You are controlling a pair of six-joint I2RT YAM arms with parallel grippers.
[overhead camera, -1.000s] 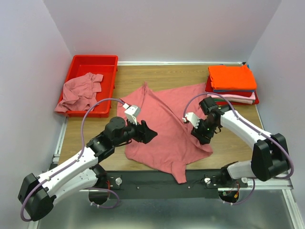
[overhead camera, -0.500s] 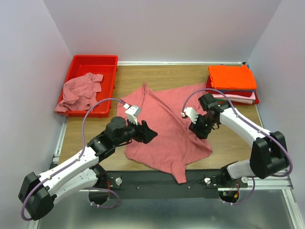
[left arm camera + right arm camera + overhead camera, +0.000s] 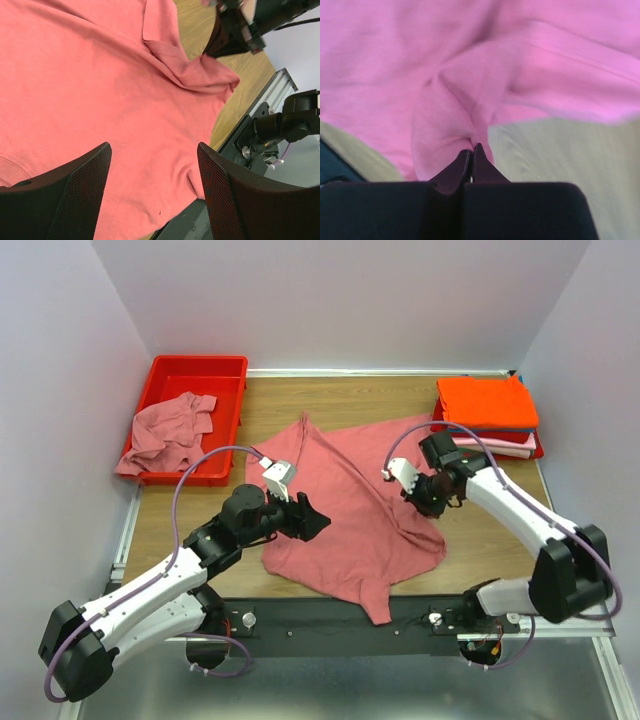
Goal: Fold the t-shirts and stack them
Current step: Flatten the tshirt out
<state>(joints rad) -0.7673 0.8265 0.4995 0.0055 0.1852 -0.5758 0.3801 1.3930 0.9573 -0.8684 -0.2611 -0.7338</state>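
Observation:
A large dusty rose-pink t-shirt [image 3: 350, 510] lies spread and wrinkled across the middle of the wooden table. My left gripper [image 3: 310, 520] hovers over its left half, open, with only cloth [image 3: 90, 85] below the wide-apart fingers [image 3: 154, 150]. My right gripper [image 3: 425, 502] is at the shirt's right edge, shut on a pinched fold of the fabric [image 3: 470, 75], which bunches up right at its closed tips [image 3: 471, 148]. A bright orange folded t-shirt [image 3: 487, 405] tops a stack at the back right, with a pale pink one [image 3: 500, 445] beneath.
A red bin [image 3: 190, 365] stands at the back left with a crumpled pink shirt [image 3: 170, 430] hanging over its front rim. The shirt's bottom corner drapes over the table's near edge onto the black rail [image 3: 330, 625]. White walls enclose the table.
My right gripper shifted slightly back along the shirt's right edge and closed on a fold of it. The left arm has stayed where it was.

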